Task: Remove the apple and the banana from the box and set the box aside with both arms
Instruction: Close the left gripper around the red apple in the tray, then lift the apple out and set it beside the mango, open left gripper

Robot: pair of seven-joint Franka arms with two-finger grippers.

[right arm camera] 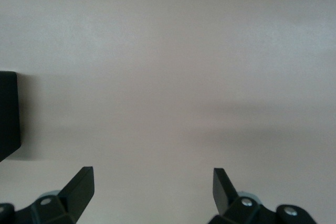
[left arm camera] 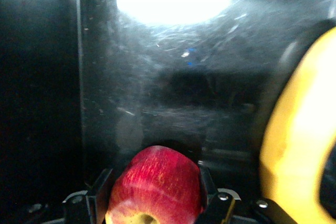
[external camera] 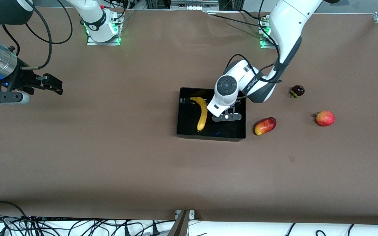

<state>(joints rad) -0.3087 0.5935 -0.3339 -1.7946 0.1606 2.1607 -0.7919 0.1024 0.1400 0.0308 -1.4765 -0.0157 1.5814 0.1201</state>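
Both arms are white with round grey joints. Black cables run along them. Green lights glow at their bases.

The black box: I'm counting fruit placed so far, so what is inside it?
The black box holds a banana. The left hand is down inside it around a red apple. The floor under that arm is hidden.

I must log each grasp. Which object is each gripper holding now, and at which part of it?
The left gripper, down in the black box, has an apple between its jaws, at the sides. The right gripper, jaws open over bare table, holds nothing.
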